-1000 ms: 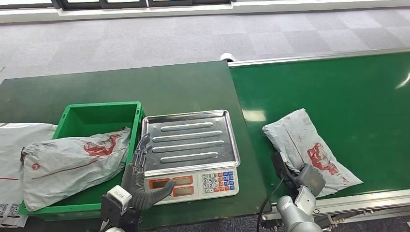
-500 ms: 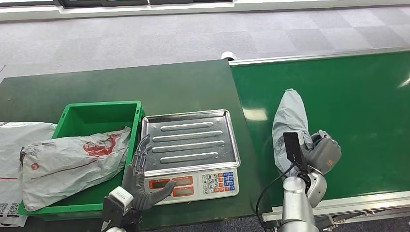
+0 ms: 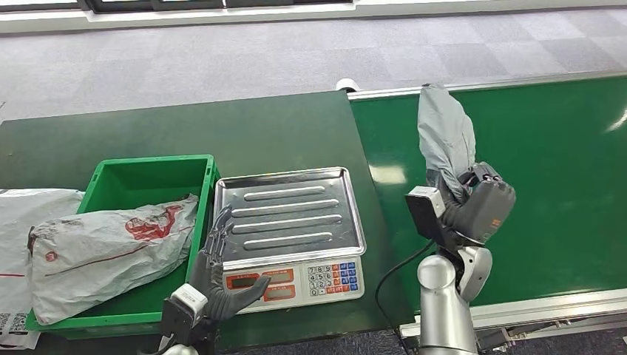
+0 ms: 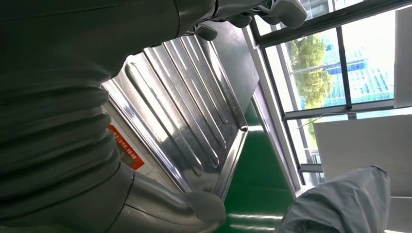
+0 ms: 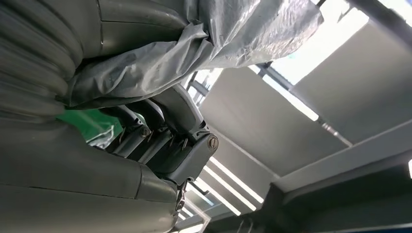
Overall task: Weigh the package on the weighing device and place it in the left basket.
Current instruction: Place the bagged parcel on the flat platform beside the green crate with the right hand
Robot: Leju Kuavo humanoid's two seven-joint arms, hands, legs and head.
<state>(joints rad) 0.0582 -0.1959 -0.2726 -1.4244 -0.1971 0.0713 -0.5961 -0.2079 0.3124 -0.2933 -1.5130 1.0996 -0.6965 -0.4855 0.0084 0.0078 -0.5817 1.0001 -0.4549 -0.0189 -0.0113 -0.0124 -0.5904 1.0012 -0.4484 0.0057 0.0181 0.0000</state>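
My right hand (image 3: 473,207) grips a grey plastic mailer package (image 3: 445,137) and holds it upright in the air over the green conveyor belt, right of the scale. In the right wrist view the package (image 5: 233,34) is bunched between thumb and fingers (image 5: 160,121). The weighing scale has a ribbed steel pan (image 3: 292,217) with nothing on it and a keypad front (image 3: 296,281). My left hand (image 3: 218,274) stands open, fingers spread, at the scale's front left corner beside the green basket (image 3: 151,174). The left wrist view looks along the pan (image 4: 189,121).
A grey mailer with red print (image 3: 111,248) lies in the green basket. More white mailers (image 3: 22,214) lie left of the basket. The dark green table (image 3: 185,133) holds the basket and scale; the conveyor belt (image 3: 554,163) runs to the right.
My right hand has lifted the package from the belt and raised it higher and upright. The left hand has stayed at the scale's corner.
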